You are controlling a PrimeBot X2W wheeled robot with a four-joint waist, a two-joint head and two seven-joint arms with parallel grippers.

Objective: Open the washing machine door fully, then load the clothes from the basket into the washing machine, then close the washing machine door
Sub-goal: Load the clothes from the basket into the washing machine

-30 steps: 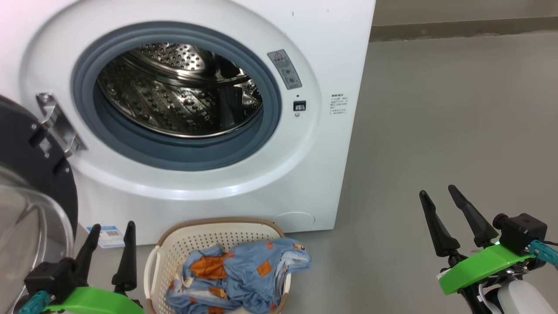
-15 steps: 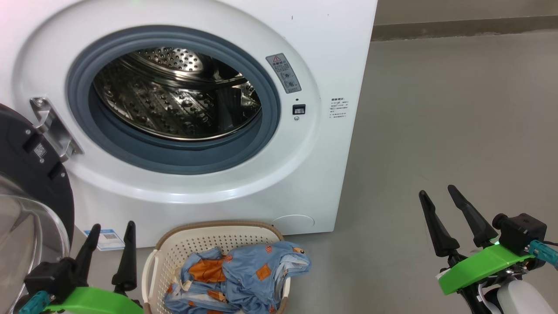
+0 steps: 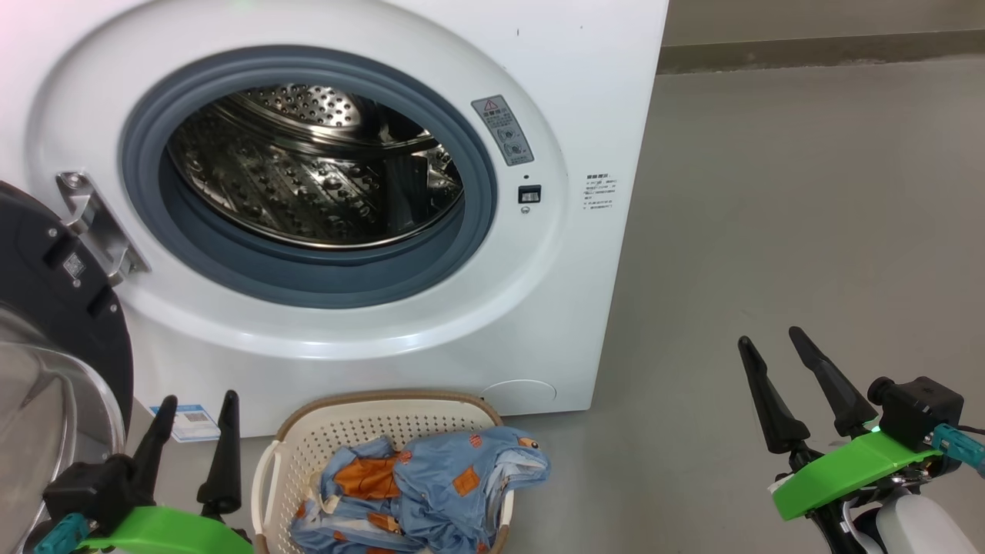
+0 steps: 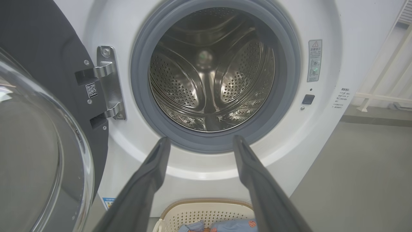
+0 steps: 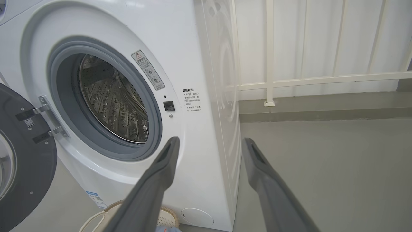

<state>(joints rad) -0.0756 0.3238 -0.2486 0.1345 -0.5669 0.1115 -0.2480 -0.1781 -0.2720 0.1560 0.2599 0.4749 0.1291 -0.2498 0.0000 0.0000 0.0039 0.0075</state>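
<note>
While both jaws stand spread | head view: clothes [image 3: 431,481] in basket [image 3: 385,398] | right wrist view: railing [image 5: 322,79] behind washing machine [image 5: 180,32]

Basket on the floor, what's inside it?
The basket holds crumpled light blue clothes with orange patches, one spilling over its right rim. Anything beneath that pile, and the basket's floor, is covered.

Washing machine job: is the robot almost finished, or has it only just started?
Only the first step looks done: the washing machine door stands wide open, and the drum is empty. Nothing is in hand: the left claw and right claw are both open and hold nothing. Left to do: move the clothes from the basket into the drum, then shut the door.
</note>
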